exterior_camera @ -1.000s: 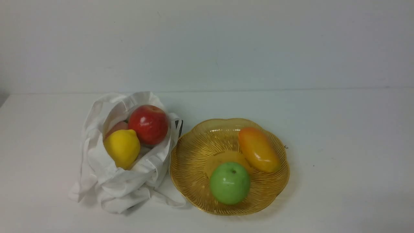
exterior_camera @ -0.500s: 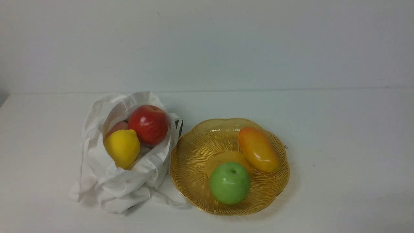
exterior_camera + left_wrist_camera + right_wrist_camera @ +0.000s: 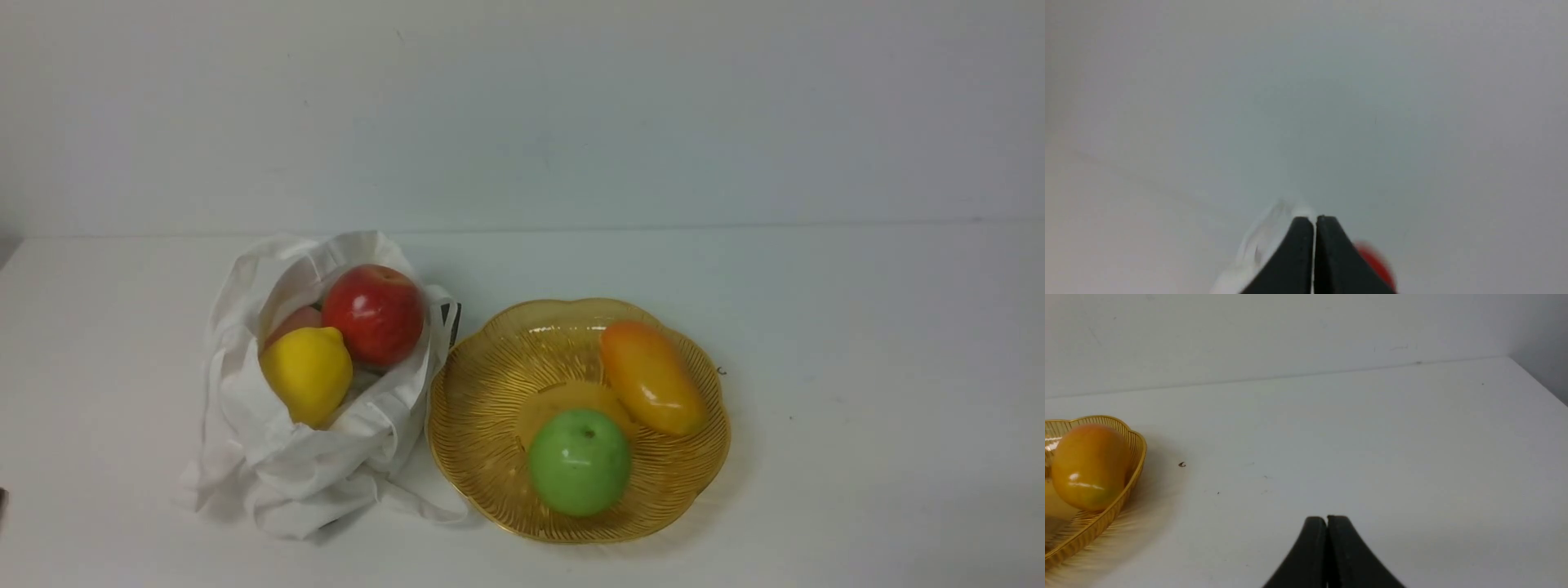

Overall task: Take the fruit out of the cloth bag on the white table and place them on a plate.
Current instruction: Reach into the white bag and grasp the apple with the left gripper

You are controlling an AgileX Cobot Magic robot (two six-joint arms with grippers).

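The white cloth bag [image 3: 314, 457] sits left of centre on the white table [image 3: 857, 327], its mouth open. Inside it lie a red apple [image 3: 374, 314], a yellow lemon [image 3: 307, 373] and a pinkish peach [image 3: 295, 319], mostly hidden behind the lemon. The amber ribbed plate [image 3: 482, 384] stands just right of the bag. My left gripper [image 3: 1314, 220] is shut and empty, with the bag [image 3: 1265, 237] and apple [image 3: 1378, 261] blurred beyond it. My right gripper [image 3: 1327, 518] is shut and empty over bare table, right of the plate [image 3: 1133, 457].
A green apple [image 3: 580, 461] and an orange-yellow mango [image 3: 651, 376] lie on the plate; the mango also shows in the right wrist view [image 3: 1088, 465]. A wall runs along the table's far edge. A dark sliver [image 3: 2, 498] shows at the front view's left edge.
A dark sliver has come into the front view at the left edge. The bag, fruit and plate have not moved.
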